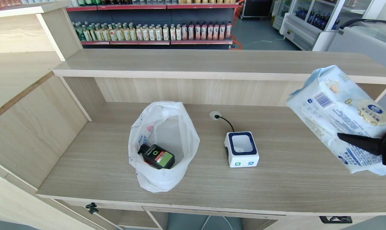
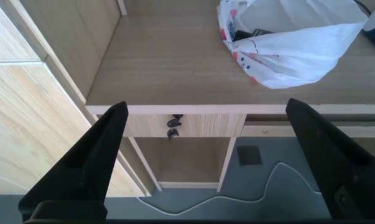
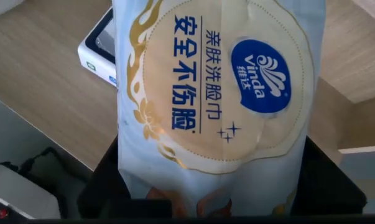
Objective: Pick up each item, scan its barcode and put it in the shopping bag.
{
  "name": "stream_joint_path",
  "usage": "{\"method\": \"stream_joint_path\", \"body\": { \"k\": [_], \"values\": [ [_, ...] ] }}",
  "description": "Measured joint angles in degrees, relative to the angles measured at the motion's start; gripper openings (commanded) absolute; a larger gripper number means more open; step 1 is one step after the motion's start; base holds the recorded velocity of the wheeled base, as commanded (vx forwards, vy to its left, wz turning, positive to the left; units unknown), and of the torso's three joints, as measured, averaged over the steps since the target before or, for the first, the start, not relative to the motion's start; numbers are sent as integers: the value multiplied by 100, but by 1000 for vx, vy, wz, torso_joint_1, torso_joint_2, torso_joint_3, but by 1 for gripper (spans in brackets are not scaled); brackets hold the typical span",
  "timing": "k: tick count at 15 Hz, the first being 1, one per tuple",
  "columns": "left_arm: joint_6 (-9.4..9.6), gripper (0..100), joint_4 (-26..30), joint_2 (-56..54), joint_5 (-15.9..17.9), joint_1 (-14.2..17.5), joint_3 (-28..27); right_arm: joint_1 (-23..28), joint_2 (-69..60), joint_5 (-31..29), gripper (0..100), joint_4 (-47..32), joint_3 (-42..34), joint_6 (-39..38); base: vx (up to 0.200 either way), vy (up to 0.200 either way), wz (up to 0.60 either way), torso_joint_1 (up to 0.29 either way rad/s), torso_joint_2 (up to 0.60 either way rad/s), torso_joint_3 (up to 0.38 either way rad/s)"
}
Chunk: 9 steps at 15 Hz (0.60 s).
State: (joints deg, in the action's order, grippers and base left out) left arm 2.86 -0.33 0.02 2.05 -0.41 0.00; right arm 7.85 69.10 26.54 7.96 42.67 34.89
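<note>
Two black left fingers point(image 2: 100, 155) stand wide apart, and they hold nothing. They are high up, in front of the counter point(image 1: 292, 179) edge. Past them and a bit to their right, the white shopping bag point(image 1: 165, 182) sits on the counter with its mouth open to the top. A black bottle point(image 1: 157, 156) with a green label lies on its side in the bag.

Between the bag and the right fingers point(image 1: 359, 142) sits the scanner point(image 1: 241, 149), a small white box. Its blue-rimmed window faces up. It does not touch the bag. A black cable point(image 1: 226, 123) runs from its back to a round hole point(image 1: 215, 115) in the counter.

The right fingers are shut on the pack of tissues point(image 1: 336, 111) and hold it up in the air over the right end of the counter. One finger lies across its near, low end. The other one is hidden behind the pack. The pack's long side slants away from the fingers, up and to the left. Its barcode point(image 1: 323, 99) faces up, near the far end. The scanner sits lower down, to the left of the pack.

Far behind stands a shelf of drink bottles point(image 1: 154, 32).
</note>
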Motion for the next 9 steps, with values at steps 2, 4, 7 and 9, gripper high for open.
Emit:
{"method": "stream_joint_path", "body": {
  "k": [2, 4, 7, 9],
  "values": [
    [-2, 100, 1, 0, 0, 0, 0, -35, 4, -341, 0, 176, -141, -43, 0, 0, 0, 0, 0, 0],
    [0, 100, 1, 0, 2, -2, 0, -124, 15, -497, 0, 408, -246, -44, 0, 0, 0, 0, 0, 0],
    [-2, 100, 0, 0, 5, -2, 0, -394, 83, -664, 0, 809, -306, -40, 0, 0, 0, 0, 0, 0],
    [-2, 100, 1, 0, 5, -2, 0, -631, 107, -667, 0, 866, -325, -38, 0, 0, 0, 0, 0, 0]
  ]
}}
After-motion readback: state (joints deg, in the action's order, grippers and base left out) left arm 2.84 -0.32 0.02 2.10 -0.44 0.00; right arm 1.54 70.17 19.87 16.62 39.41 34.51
